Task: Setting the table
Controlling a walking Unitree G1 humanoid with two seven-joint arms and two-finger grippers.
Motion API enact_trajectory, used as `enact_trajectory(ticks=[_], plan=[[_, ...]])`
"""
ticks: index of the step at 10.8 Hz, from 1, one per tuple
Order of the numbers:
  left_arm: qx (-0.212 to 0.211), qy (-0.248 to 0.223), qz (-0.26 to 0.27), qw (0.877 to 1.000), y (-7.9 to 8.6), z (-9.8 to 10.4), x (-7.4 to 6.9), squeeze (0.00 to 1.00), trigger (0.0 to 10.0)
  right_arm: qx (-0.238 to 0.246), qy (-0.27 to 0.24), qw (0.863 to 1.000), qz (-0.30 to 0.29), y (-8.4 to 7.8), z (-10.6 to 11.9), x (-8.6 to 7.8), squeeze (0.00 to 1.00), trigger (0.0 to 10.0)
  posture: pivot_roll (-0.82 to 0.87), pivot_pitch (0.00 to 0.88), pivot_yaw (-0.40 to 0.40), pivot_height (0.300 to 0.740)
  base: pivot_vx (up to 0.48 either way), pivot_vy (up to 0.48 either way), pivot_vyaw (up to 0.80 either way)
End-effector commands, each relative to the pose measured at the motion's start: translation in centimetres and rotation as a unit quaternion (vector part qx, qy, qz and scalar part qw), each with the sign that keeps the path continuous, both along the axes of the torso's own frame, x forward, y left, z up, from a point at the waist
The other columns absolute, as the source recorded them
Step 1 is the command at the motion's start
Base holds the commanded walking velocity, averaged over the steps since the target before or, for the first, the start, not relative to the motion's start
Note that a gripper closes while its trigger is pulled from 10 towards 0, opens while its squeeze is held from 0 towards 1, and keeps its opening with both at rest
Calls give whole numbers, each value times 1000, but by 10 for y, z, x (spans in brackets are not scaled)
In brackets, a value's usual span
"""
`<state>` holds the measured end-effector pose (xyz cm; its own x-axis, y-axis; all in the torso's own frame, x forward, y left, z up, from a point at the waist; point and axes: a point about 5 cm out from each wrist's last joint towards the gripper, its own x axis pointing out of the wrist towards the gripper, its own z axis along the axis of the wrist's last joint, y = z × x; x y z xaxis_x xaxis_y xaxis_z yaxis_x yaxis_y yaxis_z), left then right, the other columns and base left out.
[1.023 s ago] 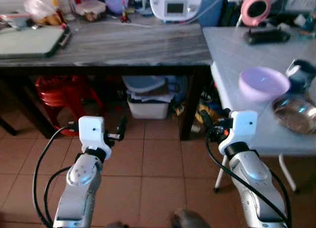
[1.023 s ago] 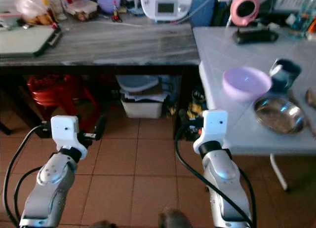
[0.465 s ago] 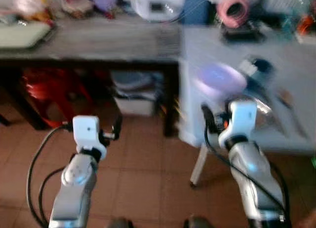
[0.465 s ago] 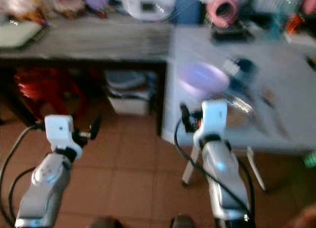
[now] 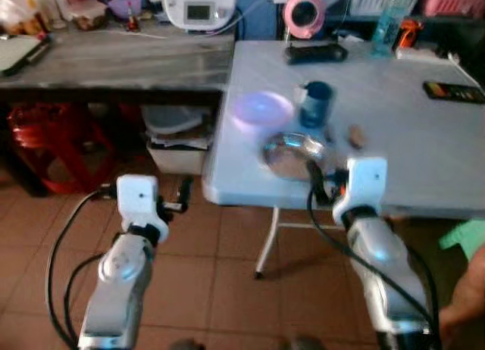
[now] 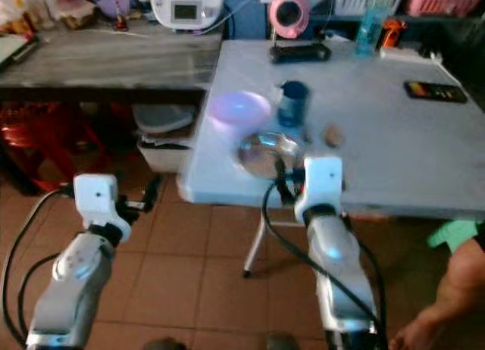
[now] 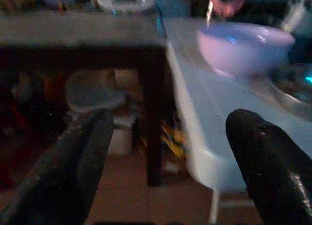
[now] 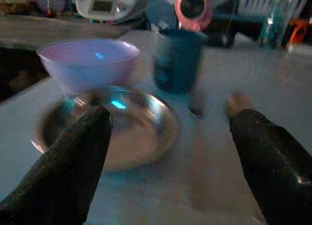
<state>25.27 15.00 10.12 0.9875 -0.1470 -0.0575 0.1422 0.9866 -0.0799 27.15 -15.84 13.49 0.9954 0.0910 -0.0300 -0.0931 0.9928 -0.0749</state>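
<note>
My right jaws (image 8: 170, 152) stand wide open and empty, their two black fingers (image 8: 73, 161) framing the shallow round steel dish (image 8: 117, 125) at the near edge of the pale blue-white worktop (image 5: 409, 130). My left jaws (image 7: 170, 157) are also spread wide with nothing between them, hanging out over the terracotta tile floor (image 5: 220, 282) just short of the worktop's corner.

What has changed is my own bearing. A second ago I faced the dark grey wooden side bench (image 5: 114, 58), with the pale worktop only at the right of my sight; I have since turned and stepped toward it (the view went blurred on the way), and now it lies square ahead with my right wrist up against its front edge.

Behind the steel dish sit the lilac plastic bowl (image 5: 261, 107) and the dark blue mug (image 5: 315, 104), all three close together near the worktop's left front corner. A small brownish lump (image 5: 355, 135), too small to name, lies just beside the mug. Farther back are a black flat device (image 5: 453, 92) and a pink round mirror-like thing (image 5: 304, 10).

I judge the approach done: the tableware is within my right arm's reach, and nothing has been picked up yet. A person's hand (image 6: 413, 331) shows low at my right.
</note>
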Motion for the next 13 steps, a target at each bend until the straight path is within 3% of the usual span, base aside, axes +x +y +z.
enact_trajectory(ticks=[1, 5, 7, 10, 13], plan=[[7, -10, -6, 1000, -1, 5, 3, 0, 10000, 15, 6, 1000, 6, -1, -2, -1, 0, 10000, -49, 50, 71, 740, 0, 0, 0], [19, -16, -7, 1000, -2, 7, 3, 0, 10000, 13, -42, 999, 4, -7, 13, 8, 0, 10000, -41, 58, 82, 740, 0, 0, 200], [17, -14, -10, 1000, -3, 7, 2, 0, 10000, 26, -37, 999, -8, -8, 10, 6, 0, 10000, -42, 65, 84, 740, 0, 0, 0], [19, -10, -17, 1000, -6, 7, -2, 0, 10000, 14, -24, 997, -66, -25, 5, 11, 0, 10000, -41, 90, 86, 740, 0, 0, 0], [20, -16, -29, 999, -8, 10, -8, 0, 10000, 19, -44, 996, -72, -30, 15, 15, 0, 10000, -33, 118, 90, 740, 319, 0, 0]])
